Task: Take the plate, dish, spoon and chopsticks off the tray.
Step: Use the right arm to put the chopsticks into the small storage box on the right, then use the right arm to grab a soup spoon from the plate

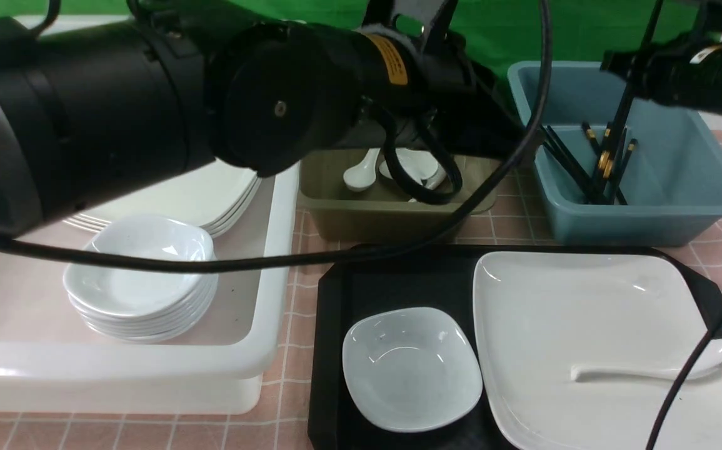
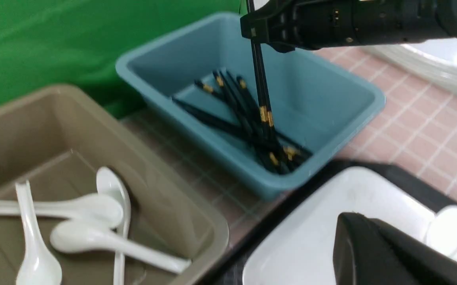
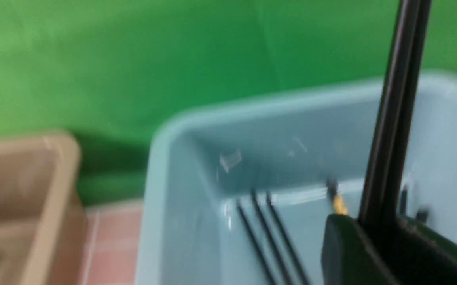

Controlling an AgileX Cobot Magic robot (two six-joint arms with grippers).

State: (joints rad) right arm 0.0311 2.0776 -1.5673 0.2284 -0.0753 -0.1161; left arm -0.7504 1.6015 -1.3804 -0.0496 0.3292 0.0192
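The right claw [image 2: 258, 33] is pinching the 2 black chopsticks [image 2: 262, 91] tight and holding them standing up in the blue tub [image 1: 679, 219], while the spoon [image 1: 648, 372] is lying on the plate [image 1: 586, 306] beside the dish [image 1: 411, 369] on the tray [image 1: 329, 350], and the left claw [image 2: 359, 233] is shut on nothing.

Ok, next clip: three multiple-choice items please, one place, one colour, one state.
1. The spoon is: A on the plate; B in a claw; C on the floor.
2. The tub under the held chopsticks is: A red; B blue; C yellow.
3. The right claw is: A open, empty; B out of view; C shut on the chopsticks.
Answers: 1 A, its handle lies across the plate's face; 2 B, blue walls surround their lower ends; 3 C, the pair stands upright, clamped in it.
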